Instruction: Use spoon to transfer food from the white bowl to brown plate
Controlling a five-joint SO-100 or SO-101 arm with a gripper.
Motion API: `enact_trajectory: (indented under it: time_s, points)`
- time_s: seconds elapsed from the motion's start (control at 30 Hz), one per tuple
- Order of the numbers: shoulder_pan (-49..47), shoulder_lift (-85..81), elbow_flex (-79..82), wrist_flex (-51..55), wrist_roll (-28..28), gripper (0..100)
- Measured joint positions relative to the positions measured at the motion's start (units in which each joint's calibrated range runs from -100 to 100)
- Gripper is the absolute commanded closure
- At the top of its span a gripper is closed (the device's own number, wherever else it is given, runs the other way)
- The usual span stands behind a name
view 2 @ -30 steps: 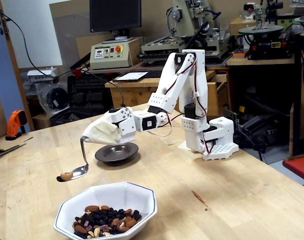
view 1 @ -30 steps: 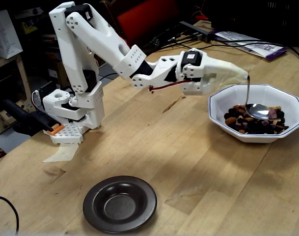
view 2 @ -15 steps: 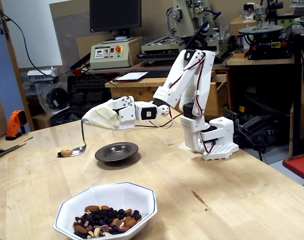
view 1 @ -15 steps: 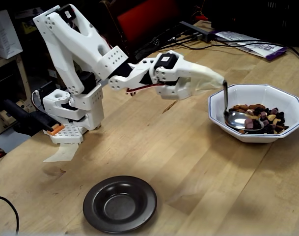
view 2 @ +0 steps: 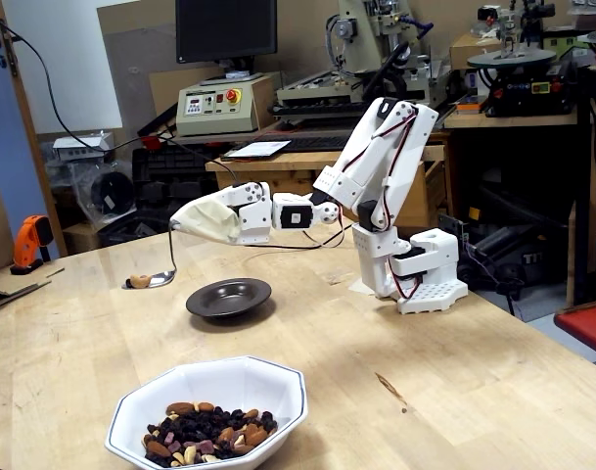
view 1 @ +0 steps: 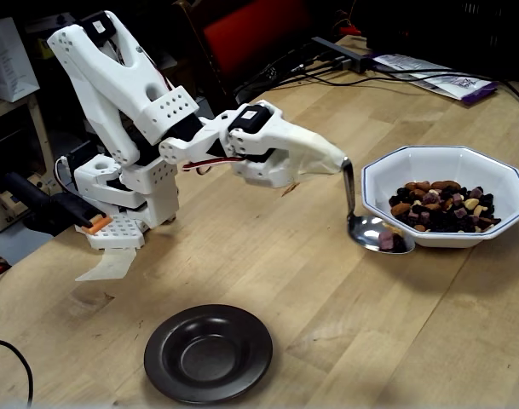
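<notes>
My gripper (view 1: 336, 160), its fingers wrapped in whitish tape, is shut on the top of the spoon (view 1: 350, 194). The handle hangs down and the spoon's bowl is level, low over the table. It carries a few pieces of food (view 1: 387, 240): purple and dark bits, and a tan nut shows in the other fixed view (view 2: 139, 282). In one fixed view the spoon sits just outside the left rim of the white bowl (view 1: 429, 162), which holds the trail mix (view 1: 442, 209). The brown plate (view 1: 208, 354) lies empty. In the other fixed view the gripper (view 2: 180, 223) holds the spoon (view 2: 160, 280) left of the plate (view 2: 229, 297), beyond the bowl (view 2: 219, 377).
The arm's white base (view 1: 123, 204) stands at the table's left in one fixed view. Papers (view 1: 438, 81) and a black power strip (view 1: 340, 51) lie at the far edge. A black cable (view 1: 12, 358) curls at the near left. An orange drill (view 2: 28, 240) rests at the table's left.
</notes>
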Motion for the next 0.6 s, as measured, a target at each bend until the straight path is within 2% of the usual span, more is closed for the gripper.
enact_trajectory:
  time_s: [0.6]
  points:
    - [9.05, -9.62, 9.6, 0.0, 0.0, 95]
